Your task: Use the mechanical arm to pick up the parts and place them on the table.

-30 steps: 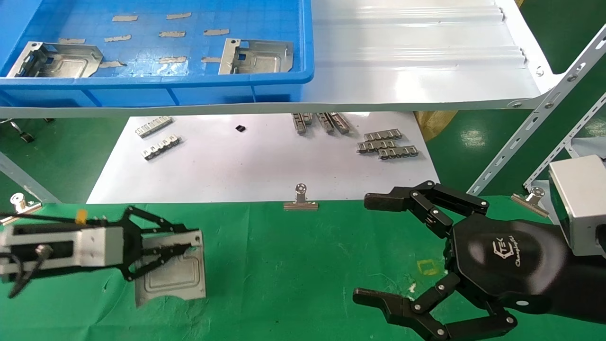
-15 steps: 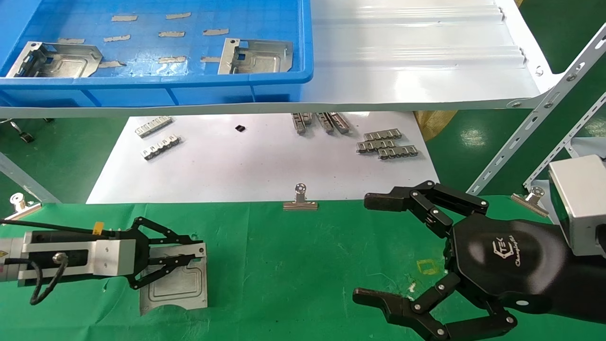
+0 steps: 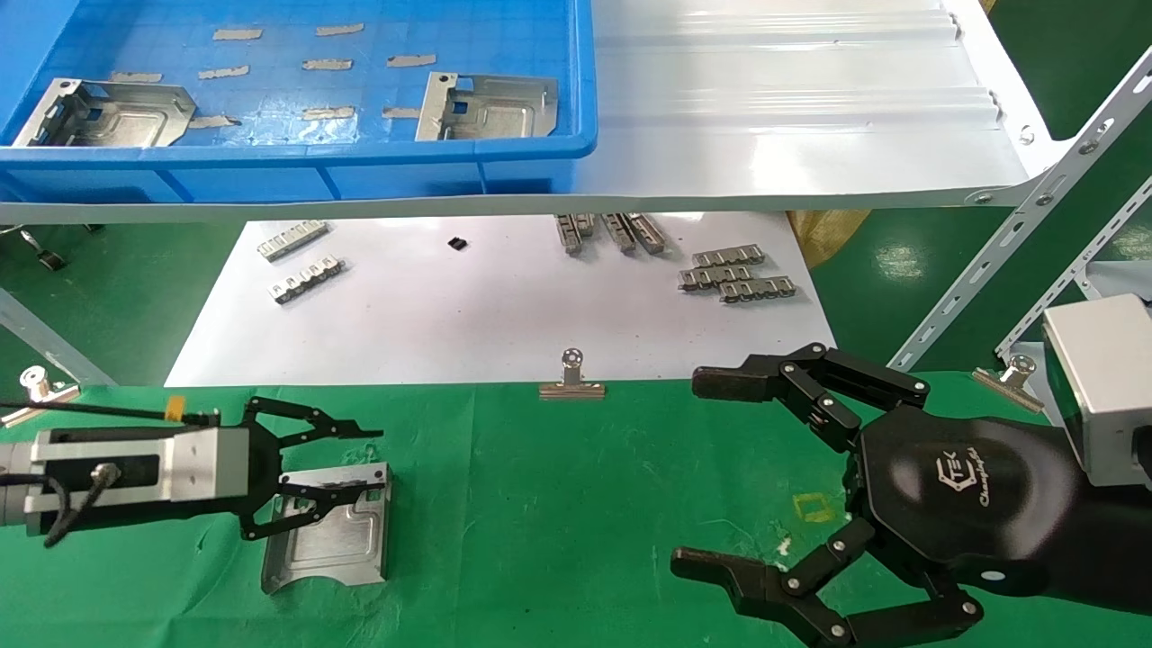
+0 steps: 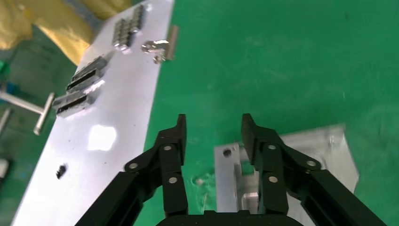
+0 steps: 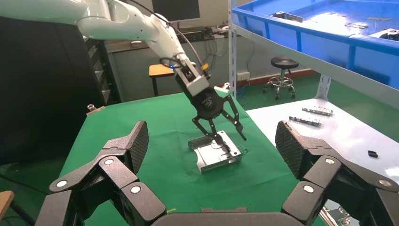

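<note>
One part (image 3: 328, 540) lies flat on the green table (image 3: 576, 504), near its left side, with the left end effector (image 3: 373, 459) just above its flanged edge, fingers spread and holding nothing. Two more parts (image 3: 490, 106) sit in the blue bin (image 3: 360, 171) on the shelf behind. Over the table's right side, the right end effector (image 3: 706, 472) hovers wide open.

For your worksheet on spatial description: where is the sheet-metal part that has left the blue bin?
In the head view, the part lies on the green table, on the robot's left, directly under the open left gripper.
</note>
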You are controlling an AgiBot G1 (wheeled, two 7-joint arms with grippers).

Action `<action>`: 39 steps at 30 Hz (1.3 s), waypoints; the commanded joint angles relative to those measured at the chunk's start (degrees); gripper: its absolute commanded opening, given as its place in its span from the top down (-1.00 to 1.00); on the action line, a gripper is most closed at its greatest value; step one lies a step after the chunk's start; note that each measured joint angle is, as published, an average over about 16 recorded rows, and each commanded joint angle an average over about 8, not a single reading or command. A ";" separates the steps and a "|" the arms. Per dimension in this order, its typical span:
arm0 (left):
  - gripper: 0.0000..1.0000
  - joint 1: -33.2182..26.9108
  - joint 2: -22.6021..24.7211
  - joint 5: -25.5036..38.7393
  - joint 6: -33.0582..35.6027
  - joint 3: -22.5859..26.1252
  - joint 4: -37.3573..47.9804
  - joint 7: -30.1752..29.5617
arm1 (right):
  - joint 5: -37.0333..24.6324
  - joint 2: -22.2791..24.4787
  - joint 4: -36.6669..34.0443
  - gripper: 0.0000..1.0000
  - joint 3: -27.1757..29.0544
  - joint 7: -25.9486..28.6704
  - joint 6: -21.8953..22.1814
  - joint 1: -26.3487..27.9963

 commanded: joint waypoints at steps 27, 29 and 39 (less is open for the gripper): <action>-1.00 5.30 -2.58 -4.39 0.87 -5.16 -7.16 -17.31 | 0.01 0.01 -0.02 -1.00 0.00 -0.01 0.00 -0.01; -1.00 6.20 -3.07 -4.88 0.68 -6.14 -9.53 -19.16 | 0.01 0.01 -0.02 -1.00 0.00 -0.01 0.00 -0.01; -1.00 10.73 -5.57 -7.36 -0.27 -11.11 -21.44 -28.44 | 0.01 0.01 -0.02 -1.00 0.00 -0.01 0.00 -0.01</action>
